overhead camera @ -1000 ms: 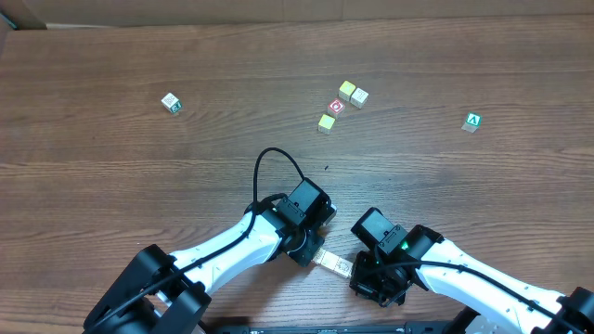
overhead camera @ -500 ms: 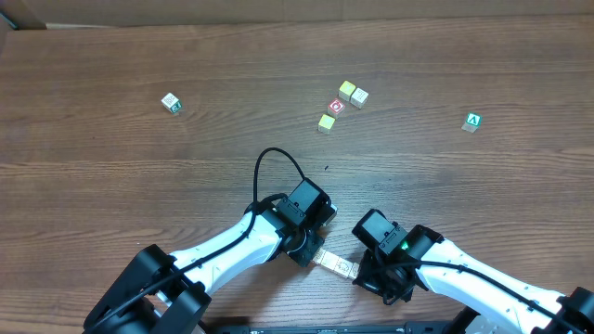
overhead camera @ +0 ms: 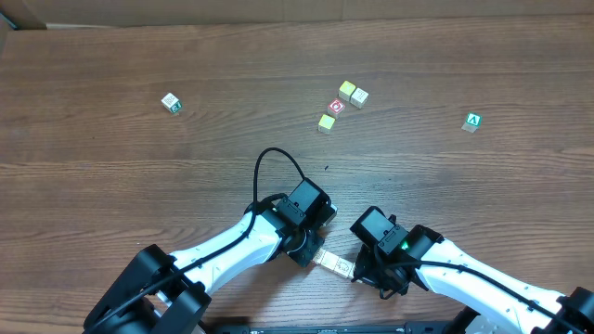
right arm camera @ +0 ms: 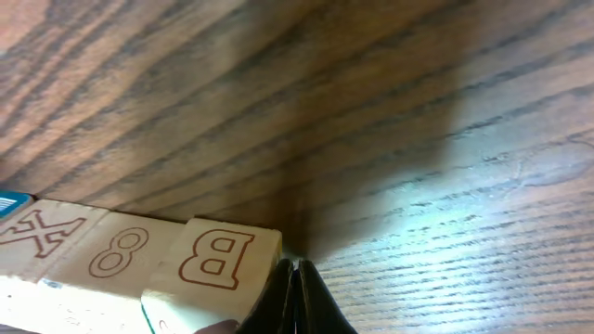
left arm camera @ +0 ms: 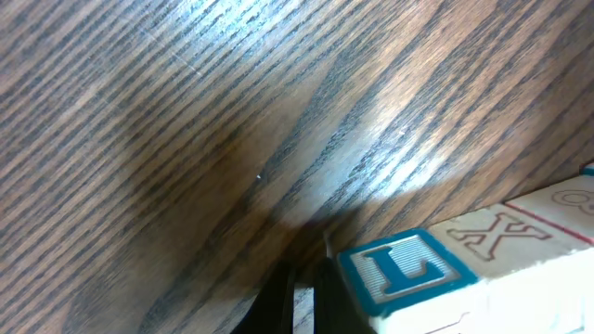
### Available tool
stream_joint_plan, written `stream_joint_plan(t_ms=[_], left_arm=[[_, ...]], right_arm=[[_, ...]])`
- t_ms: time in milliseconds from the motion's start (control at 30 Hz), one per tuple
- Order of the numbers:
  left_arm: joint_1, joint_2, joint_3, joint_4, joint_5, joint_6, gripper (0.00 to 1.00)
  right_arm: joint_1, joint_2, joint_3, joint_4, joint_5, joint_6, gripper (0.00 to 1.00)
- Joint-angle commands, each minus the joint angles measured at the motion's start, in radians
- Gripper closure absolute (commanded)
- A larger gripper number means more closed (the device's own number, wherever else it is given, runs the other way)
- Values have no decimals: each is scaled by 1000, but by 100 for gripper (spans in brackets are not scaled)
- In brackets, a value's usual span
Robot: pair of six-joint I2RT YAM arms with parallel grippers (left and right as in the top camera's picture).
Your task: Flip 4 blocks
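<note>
While both arms crouch low over the bench point(overhead camera: 111, 186), the four blocks point(overhead camera: 334, 265) lie in a touching row between them. The left hand point(left arm camera: 299, 299) is pinched shut and empty beside the "L" block point(left arm camera: 404, 269), and the right hand point(right arm camera: 295, 292) is likewise shut and empty at the "B" block point(right arm camera: 218, 255). The flip looks set up but not begun; the next move would call for both hands squeezing inward evenly and rolling together, lest the row buckle.
</note>
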Motion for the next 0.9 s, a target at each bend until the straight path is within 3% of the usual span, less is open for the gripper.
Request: stream_joint_plan(t_ms=[0, 300, 500, 867], left_arm=[[8, 43, -35, -6, 2, 22, 96], [8, 43, -35, -7, 20, 10, 96], [16, 43, -35, -13, -30, -77, 96], [21, 43, -35, -178, -36, -148, 96]], right_arm=[[5, 0, 3, 24, -27, 9, 96], [5, 0, 3, 31, -45, 32, 96], [5, 0, 3, 19, -45, 32, 96], [5, 0, 3, 8, -45, 32, 96]])
